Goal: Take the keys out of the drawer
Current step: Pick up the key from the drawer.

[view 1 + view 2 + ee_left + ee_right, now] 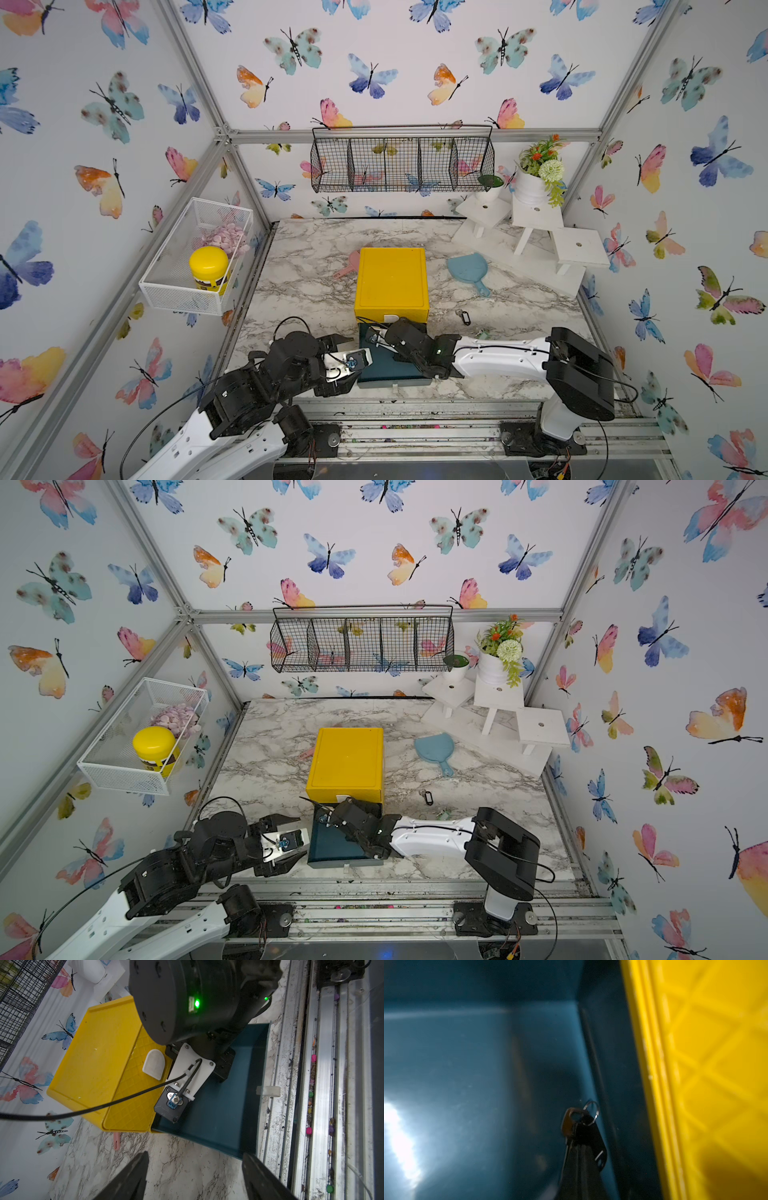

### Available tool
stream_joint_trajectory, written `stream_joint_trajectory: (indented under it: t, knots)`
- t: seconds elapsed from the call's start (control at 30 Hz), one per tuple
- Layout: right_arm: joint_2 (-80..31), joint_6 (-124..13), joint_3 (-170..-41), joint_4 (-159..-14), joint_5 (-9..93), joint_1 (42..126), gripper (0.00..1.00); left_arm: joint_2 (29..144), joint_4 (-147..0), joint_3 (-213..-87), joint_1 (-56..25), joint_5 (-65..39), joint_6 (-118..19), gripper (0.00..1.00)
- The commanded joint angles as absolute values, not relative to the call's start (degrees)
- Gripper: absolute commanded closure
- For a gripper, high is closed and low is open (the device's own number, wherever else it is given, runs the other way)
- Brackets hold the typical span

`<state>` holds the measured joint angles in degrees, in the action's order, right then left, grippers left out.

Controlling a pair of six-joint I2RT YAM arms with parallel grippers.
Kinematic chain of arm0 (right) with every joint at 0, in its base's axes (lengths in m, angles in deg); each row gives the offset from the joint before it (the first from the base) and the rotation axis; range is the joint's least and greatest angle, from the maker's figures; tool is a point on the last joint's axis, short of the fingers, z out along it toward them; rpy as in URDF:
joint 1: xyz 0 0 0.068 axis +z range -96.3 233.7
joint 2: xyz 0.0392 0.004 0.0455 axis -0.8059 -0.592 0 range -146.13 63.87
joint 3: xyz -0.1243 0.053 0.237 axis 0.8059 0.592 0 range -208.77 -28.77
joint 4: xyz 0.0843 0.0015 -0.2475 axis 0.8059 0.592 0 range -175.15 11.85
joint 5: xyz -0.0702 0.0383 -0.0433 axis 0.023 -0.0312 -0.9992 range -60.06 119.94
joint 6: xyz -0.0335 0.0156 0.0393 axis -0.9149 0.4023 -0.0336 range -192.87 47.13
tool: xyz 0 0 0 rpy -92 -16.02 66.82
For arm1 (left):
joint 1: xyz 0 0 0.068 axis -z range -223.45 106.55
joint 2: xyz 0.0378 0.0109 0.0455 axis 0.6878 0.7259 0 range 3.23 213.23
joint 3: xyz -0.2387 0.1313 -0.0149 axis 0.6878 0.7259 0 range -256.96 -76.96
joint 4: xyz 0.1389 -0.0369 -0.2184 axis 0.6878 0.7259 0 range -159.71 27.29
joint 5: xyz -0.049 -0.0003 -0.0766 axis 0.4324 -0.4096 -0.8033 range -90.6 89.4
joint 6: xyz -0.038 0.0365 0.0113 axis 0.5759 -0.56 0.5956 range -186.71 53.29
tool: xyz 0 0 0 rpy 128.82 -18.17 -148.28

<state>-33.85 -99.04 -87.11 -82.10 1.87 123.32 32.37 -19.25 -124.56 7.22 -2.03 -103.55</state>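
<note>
At lower centre of both top views the right gripper (376,337) is sunk in the open drawer (382,365), clamped on a key (568,1124) close against its wall. The left gripper (193,1178) is held spread over bare table (311,266) at the drawer's left edge.

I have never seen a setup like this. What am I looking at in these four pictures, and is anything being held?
Two robot arms stand at the front edge of a marble table. Two pictures look down from above and are nearly alike. The other two come from cameras on the arms' wrists. On the table sits a yellow box with its teal drawer pulled out. A blue scoop and a loose key with a dark tag lie outside it. The right hand reaches into the drawer and is shut on a ringed key with a dark tag. The left hand is open beside the drawer and holds nothing.
</note>
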Motion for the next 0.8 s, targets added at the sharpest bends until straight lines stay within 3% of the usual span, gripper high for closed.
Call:
stream_joint_trajectory:
  t: [0.0,0.17,0.43,0.77]
  knots:
    - [-33.50,-98.39,-87.30,-78.01,10.08,123.05,0.97,31.93,-19.42,-125.30,7.00,-2.82,-103.36,0.24]
    - [-32.00,-97.65,-87.08,-75.31,15.61,123.04,0.97,31.91,-19.46,-125.29,7.00,-2.80,-103.37,0.24]
    - [-29.09,-96.74,-88.85,-73.89,16.06,122.98,0.97,31.35,-19.43,-125.22,7.00,-2.99,-103.14,0.24]
    - [-29.56,-94.27,-91.88,-76.88,19.84,123.04,0.75,30.94,-19.57,-124.52,7.00,-3.16,-103.54,0.24]
